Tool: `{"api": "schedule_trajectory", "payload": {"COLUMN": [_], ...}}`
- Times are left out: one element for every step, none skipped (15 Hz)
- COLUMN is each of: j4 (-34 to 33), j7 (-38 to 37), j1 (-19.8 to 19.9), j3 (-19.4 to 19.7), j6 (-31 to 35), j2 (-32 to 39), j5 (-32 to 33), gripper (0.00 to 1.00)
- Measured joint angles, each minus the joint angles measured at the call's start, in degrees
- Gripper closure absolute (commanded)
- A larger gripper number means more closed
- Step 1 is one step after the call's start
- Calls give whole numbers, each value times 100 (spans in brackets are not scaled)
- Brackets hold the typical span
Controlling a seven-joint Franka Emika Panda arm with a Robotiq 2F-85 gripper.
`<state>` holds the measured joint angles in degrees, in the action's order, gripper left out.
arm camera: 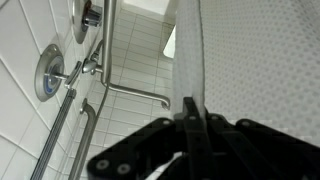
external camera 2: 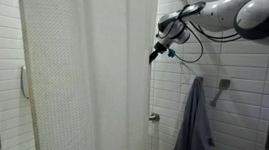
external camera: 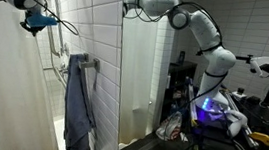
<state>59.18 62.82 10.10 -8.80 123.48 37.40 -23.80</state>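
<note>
A white shower curtain (external camera 2: pixel 80 69) hangs across the shower stall. My gripper (external camera 2: pixel 160 50) sits high at the curtain's free edge. In the wrist view the two black fingers (arm camera: pixel 186 118) are pressed together on the curtain's edge (arm camera: pixel 190 50), which runs up as a narrow strip from between them. My gripper (arm camera: pixel 192 104) is shut on that edge. The other exterior view shows the wrist and gripper (external camera: pixel 40 19) up at the top left, beside the curtain (external camera: pixel 8 82), with a black cable trailing from it.
A grey-blue towel (external camera: pixel 79 107) (external camera 2: pixel 195 127) hangs from a hook on the tiled wall. Beside the curtain are a round shower valve (arm camera: pixel 48 78), a metal grab bar (arm camera: pixel 130 90) and a hose. Cluttered equipment (external camera: pixel 216 114) stands around the arm's base.
</note>
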Motion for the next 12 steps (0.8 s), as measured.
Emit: {"api": "schedule_trajectory", "payload": {"j4": [0, 0, 0, 0, 0, 0, 0, -2, -5, -9, -13, -16], "j7": [-4, -11, -17, -22, -28, -32, -34, -35, -36, -38, -38, -38], "j1": [-28, -58, -89, -120, -149, -178, -204, -229, -249, -264, -274, -277], "j3": [1, 2, 2, 3, 3, 3, 3, 3, 3, 3, 3, 3], "j6": [-2, -3, -6, -10, -17, -26, -39, -51, -63, -76, -89, -97], "j2": [2, 3, 4, 4, 4, 4, 4, 4, 4, 4, 4, 4], "j5": [1, 2, 2, 2, 2, 2, 2, 2, 2, 2, 2, 2], "gripper": [100, 100, 100, 100, 100, 100, 100, 100, 100, 100, 100, 100]}}
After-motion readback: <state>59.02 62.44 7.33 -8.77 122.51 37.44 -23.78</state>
